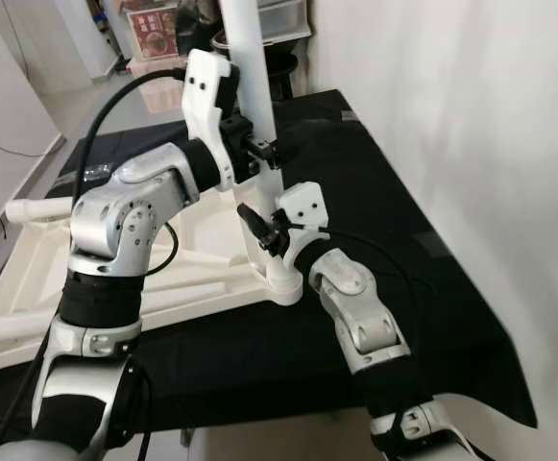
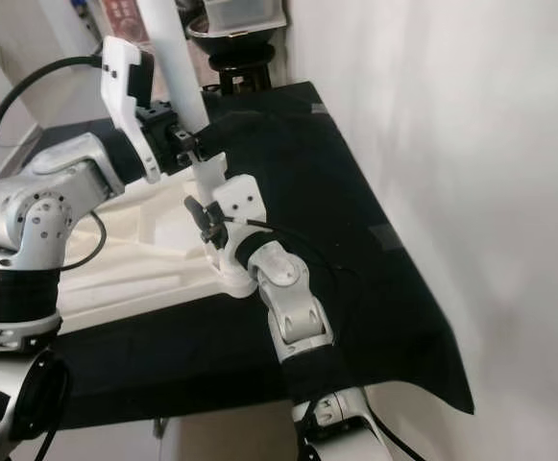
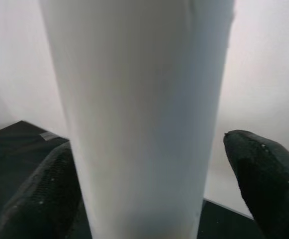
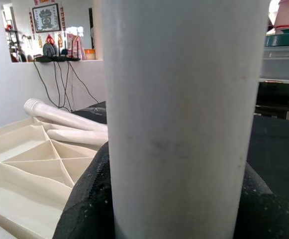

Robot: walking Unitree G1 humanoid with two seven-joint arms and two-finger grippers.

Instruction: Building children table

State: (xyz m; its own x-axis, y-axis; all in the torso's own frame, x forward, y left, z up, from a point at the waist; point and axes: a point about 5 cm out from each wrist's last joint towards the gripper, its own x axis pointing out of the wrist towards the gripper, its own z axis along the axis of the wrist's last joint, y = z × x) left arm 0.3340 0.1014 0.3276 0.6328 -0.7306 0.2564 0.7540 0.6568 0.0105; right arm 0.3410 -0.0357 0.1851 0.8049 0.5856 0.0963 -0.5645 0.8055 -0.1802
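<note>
Around the upright white table leg [image 1: 248, 77], both grippers are set, one above the other. Higher up, the left gripper [image 1: 262, 149] is placed with its black fingers [image 3: 49, 199] either side of the leg; in the left wrist view one finger lies against the leg while the other stands a little apart from it, so a firm clamp cannot be told. Lower down, near the leg's foot, the right gripper [image 1: 262, 229] is closed on the same leg, its fingers [image 4: 84, 199] pressed to both sides. The leg is stood in a corner socket of the overturned cream tabletop [image 1: 192, 259], whose ribbed underside is turned up. Two more legs [image 4: 64, 117] are seen lying across that tabletop. Everything is rested on a black cloth [image 1: 403, 240] beside a white wall [image 1: 490, 115].
</note>
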